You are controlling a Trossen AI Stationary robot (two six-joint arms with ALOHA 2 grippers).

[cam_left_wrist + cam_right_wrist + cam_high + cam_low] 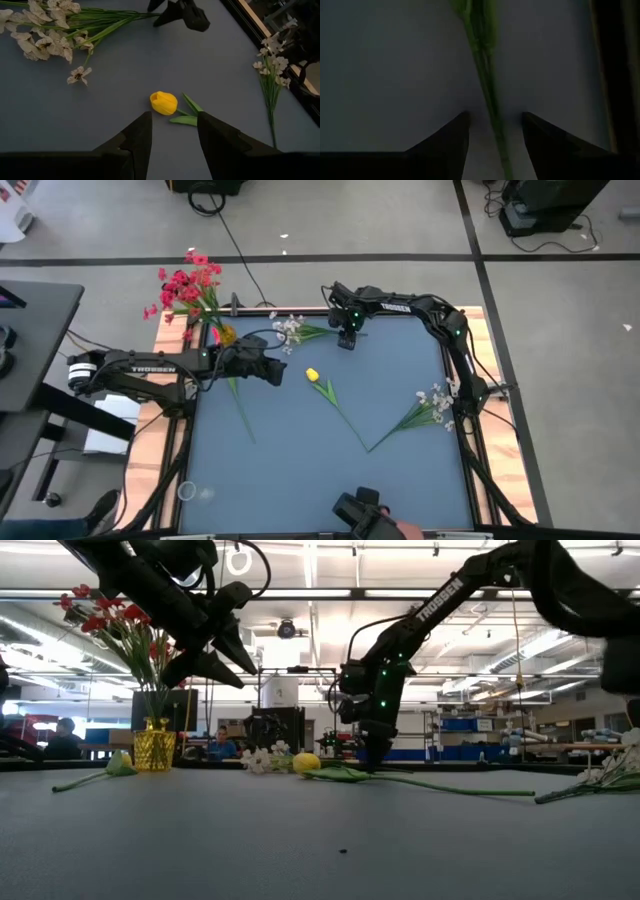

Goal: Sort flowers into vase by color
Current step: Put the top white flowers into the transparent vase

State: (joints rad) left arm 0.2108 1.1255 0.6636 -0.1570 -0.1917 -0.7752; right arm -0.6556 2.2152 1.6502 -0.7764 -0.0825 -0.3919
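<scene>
The right tool (347, 340), jaws parted, straddles a white-blossomed spray's thin green stem (487, 85) on the blue desk (300, 470); the left tool (272, 372) hovers open, empty.

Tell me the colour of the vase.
Gold vase, best in the low view.

green stem (487, 85) cut off, blossom unseen
</scene>
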